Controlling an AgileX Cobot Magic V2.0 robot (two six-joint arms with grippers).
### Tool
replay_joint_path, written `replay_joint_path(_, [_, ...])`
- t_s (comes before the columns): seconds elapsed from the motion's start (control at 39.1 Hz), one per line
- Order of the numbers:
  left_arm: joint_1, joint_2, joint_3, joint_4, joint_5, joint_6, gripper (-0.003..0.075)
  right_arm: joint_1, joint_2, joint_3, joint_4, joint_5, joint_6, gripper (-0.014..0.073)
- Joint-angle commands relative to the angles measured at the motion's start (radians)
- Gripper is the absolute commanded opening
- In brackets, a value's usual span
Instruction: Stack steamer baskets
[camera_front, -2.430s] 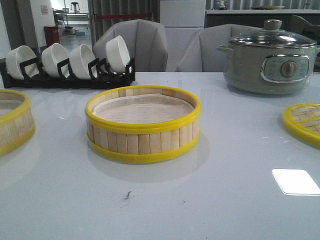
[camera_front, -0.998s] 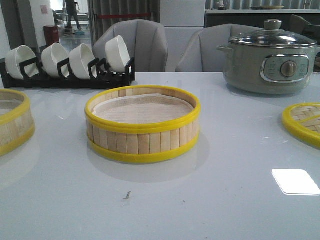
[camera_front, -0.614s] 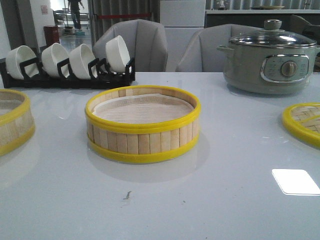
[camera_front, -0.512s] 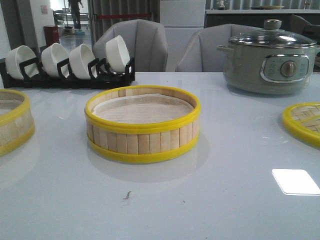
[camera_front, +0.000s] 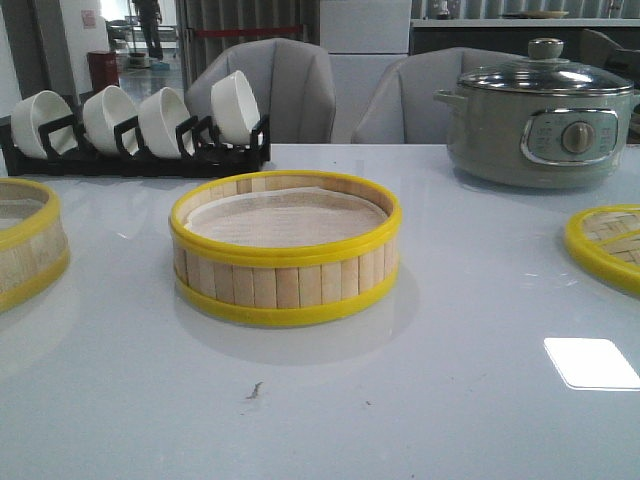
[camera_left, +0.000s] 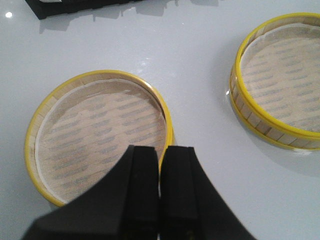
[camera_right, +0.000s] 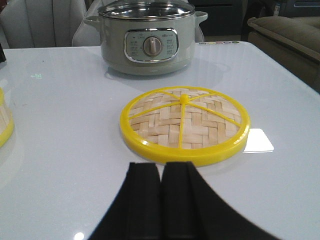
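One steamer basket (camera_front: 285, 250) stands in the middle of the table, a round ring of pale slats with yellow rims and a whitish liner. A second steamer basket (camera_front: 25, 245) sits at the left edge, partly cut off. In the left wrist view my left gripper (camera_left: 161, 150) is shut and empty, hovering over the near rim of the left steamer basket (camera_left: 97, 132); the middle steamer basket (camera_left: 280, 80) lies apart from it. My right gripper (camera_right: 162, 167) is shut and empty, just short of the flat woven lid (camera_right: 185, 122). Neither gripper shows in the front view.
The woven lid (camera_front: 605, 245) lies at the right edge of the table. A grey-green electric pot (camera_front: 540, 115) stands at the back right. A black rack of white bowls (camera_front: 135, 125) stands at the back left. Grey chairs (camera_front: 270, 90) stand behind the table.
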Motion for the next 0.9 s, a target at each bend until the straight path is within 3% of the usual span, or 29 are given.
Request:
replay_joint_path(0.0, [-0.006, -0.016, -0.039, 0.005, -0.100, 0.002, 0.0088, -0.004, -0.021, -0.017, -0.011, -0.090, -0.003, 0.0027])
replay_joint_path(0.1, [-0.006, -0.016, -0.039, 0.030, -0.164, 0.002, 0.0088, -0.004, -0.021, -0.017, -0.011, -0.090, -0.003, 0.0027])
replay_joint_path(0.87, [-0.006, -0.016, -0.039, -0.001, -0.167, 0.002, 0.0088, -0.004, -0.021, -0.017, -0.011, -0.090, -0.003, 0.0027])
